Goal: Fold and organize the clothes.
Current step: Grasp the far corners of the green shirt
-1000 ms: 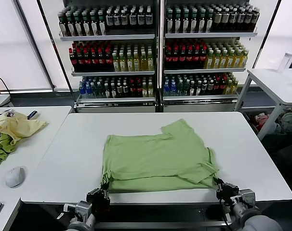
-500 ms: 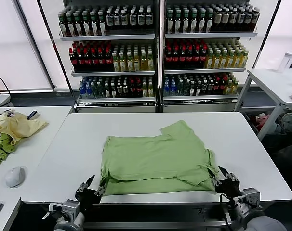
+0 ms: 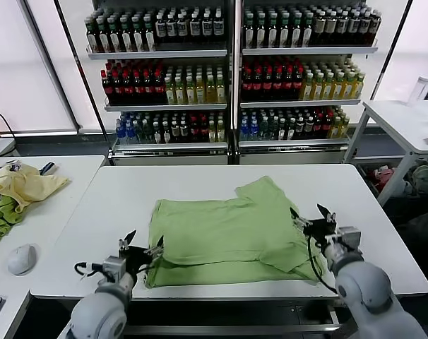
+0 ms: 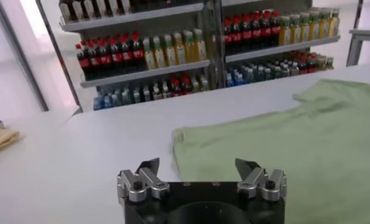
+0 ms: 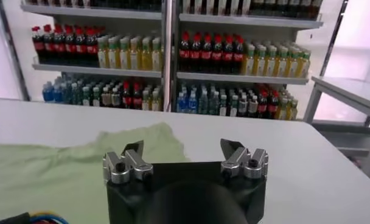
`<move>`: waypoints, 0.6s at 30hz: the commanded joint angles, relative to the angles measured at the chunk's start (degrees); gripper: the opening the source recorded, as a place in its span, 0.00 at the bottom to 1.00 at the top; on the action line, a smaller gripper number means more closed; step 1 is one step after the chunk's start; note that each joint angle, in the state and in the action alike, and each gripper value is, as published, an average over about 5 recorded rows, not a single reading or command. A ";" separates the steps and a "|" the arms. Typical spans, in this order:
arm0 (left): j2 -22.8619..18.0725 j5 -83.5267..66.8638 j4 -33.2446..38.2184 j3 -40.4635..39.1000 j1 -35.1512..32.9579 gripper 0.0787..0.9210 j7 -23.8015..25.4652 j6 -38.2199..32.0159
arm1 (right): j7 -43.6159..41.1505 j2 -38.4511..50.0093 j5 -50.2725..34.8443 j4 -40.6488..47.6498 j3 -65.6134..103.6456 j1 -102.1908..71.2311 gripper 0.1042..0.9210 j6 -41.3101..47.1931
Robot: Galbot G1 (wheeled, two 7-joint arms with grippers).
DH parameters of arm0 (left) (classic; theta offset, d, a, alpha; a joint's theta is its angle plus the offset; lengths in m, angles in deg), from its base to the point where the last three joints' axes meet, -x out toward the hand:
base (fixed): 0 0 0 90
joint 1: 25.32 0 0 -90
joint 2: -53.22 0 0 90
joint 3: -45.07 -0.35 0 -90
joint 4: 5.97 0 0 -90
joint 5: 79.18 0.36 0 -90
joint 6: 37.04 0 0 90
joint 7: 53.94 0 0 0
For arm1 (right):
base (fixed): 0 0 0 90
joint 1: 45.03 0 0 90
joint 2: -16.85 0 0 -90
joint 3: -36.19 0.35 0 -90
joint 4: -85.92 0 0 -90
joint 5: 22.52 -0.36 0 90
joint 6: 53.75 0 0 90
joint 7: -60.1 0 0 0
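While the shirt [image 3: 228, 233] lay partly folded across the middle of the white table [image 3: 115, 191], reaching almost to its near edge, both grippers stood released and empty; the left gripper [image 3: 142, 252] hovered at the shirt's left near corner, jaws spread, and the right gripper [image 3: 311, 216] hung over the shirt's right side, likewise spread; the step in hand looked like the pause between folds, and the next move would call for both to settle on fresh edges of cloth and pinch them evenly; the head view alone showed the doubled near hem, while all three views showed the sleeve jutting toward the far edge; the left wrist view showed bare table at its left fingertip and cloth at its right one; the right wrist view showed cloth beyond its fingertips [image 5: 134, 148].
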 commanded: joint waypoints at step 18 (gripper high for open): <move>-8.07 -2.84 -35.73 -10.71 31.04 0.88 -2.10 -0.46 | -1.05 -12.36 3.96 42.96 -11.71 31.09 0.88 -1.05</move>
